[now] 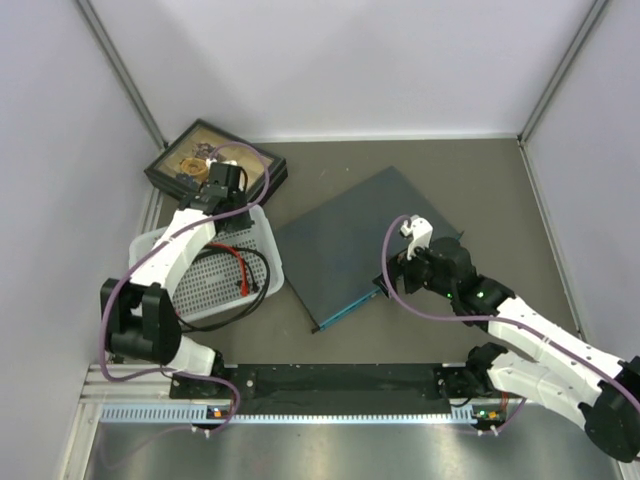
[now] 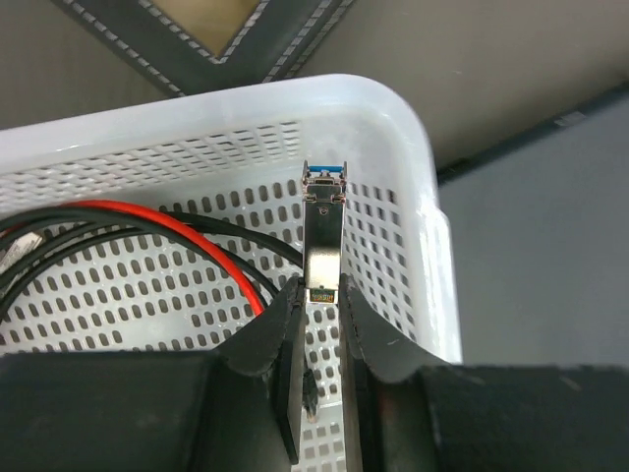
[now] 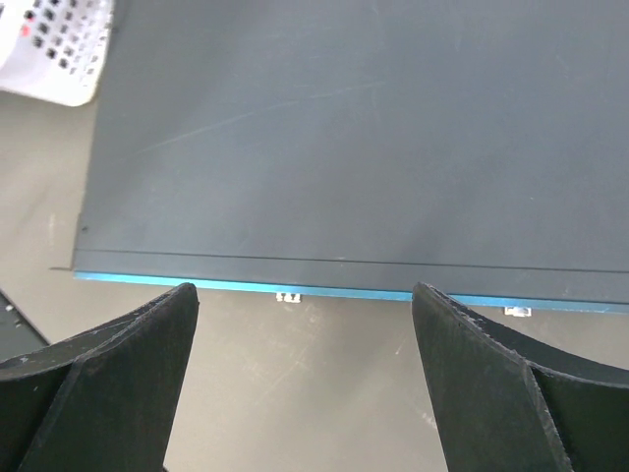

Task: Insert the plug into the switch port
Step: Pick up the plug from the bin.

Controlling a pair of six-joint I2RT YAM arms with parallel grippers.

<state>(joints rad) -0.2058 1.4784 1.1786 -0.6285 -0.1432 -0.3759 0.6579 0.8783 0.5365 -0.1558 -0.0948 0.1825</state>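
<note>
Right claw (image 3: 303, 291): spread wide, holding nothing; it could steady the box at its teal edge.
Switch (image 1: 350, 245): lies flat, teal edge towards the right claw.
Left claw (image 2: 319, 295): clenched on the plug (image 2: 322, 236) above the white basket (image 2: 393, 108) — lift straight, clear of the cables (image 2: 147, 218), without tilting.

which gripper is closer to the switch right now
Right. The right gripper hangs open just off the teal edge of the switch; the left gripper is farther off over the white basket, pinching the plug.
</note>
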